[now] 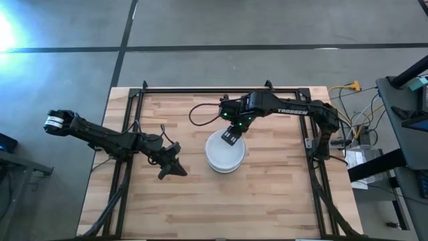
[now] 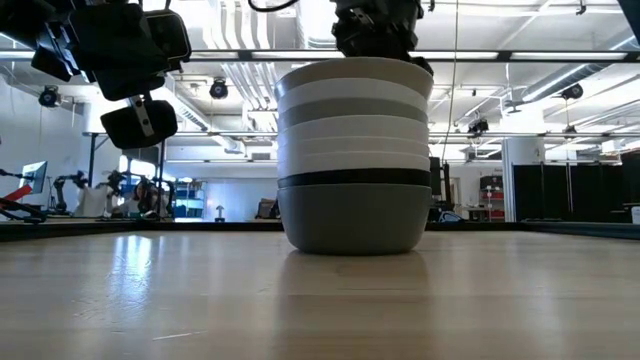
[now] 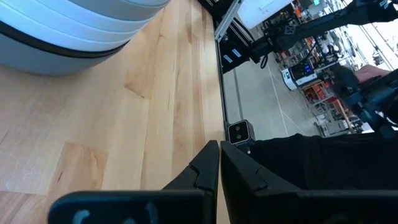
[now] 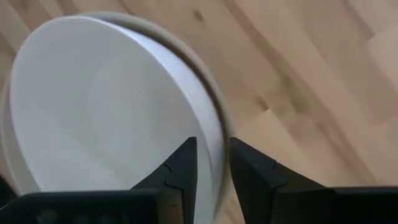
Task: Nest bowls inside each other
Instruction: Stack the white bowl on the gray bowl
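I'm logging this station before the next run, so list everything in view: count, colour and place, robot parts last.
stack of bowls: one nested stack at the table's middle; bands from the bottom up are dark grey, black, several white, light grey-beige, white on top; the exact number of bowls cannot be told.
table: one, light wood top in a black frame.
cables: a bundle, mixed colours, off the table's right edge.
left gripper: one, dark, shut, holding nothing, over bare wood left of the stack.
right gripper: one, dark, fingers apart astride the top bowl's rim; whether they touch it cannot be told.
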Available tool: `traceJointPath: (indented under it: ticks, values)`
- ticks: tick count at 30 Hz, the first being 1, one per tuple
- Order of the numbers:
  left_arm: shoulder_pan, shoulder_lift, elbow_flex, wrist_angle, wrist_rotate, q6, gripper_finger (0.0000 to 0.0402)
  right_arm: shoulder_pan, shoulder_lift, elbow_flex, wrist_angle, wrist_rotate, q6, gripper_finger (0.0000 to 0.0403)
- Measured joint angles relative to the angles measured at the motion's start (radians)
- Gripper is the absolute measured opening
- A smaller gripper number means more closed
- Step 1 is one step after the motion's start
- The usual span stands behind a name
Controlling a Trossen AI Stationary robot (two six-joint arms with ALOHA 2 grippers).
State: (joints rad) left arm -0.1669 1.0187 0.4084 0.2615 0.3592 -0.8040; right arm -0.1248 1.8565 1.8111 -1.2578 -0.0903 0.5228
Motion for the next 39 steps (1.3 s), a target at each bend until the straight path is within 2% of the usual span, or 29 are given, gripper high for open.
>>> traceJointPath:
  ticks: [4, 12, 17, 24, 39]
  values:
    - [0.0, 0.0, 0.0, 0.0, 0.0, 0.0, 0.0, -0.002, -0.001, 0.034, -0.025, 0.039, -0.001, 0.0087]
    - [0.0, 0.0, 0.0, 0.0, 0.0, 0.0, 0.0, -0.002, -0.001, 0.079, -0.026, 0.047, -0.009, 0.0083]
    - [0.0, 0.0, 0.0, 0.0, 0.0, 0.0, 0.0, -0.002, -0.001, 0.098, -0.015, 0.07, -0.042, 0.0064]
    - [0.0, 0.0, 0.0, 0.0, 0.0, 0.007, 0.0, -0.002, 0.004, 0.091, -0.006, 0.068, -0.078, 0.0013]
    - [0.001, 0.0, 0.0, 0.0, 0.0, 0.026, 0.0, -0.002, 0.006, 0.018, 0.019, 0.058, -0.079, 0.0009]
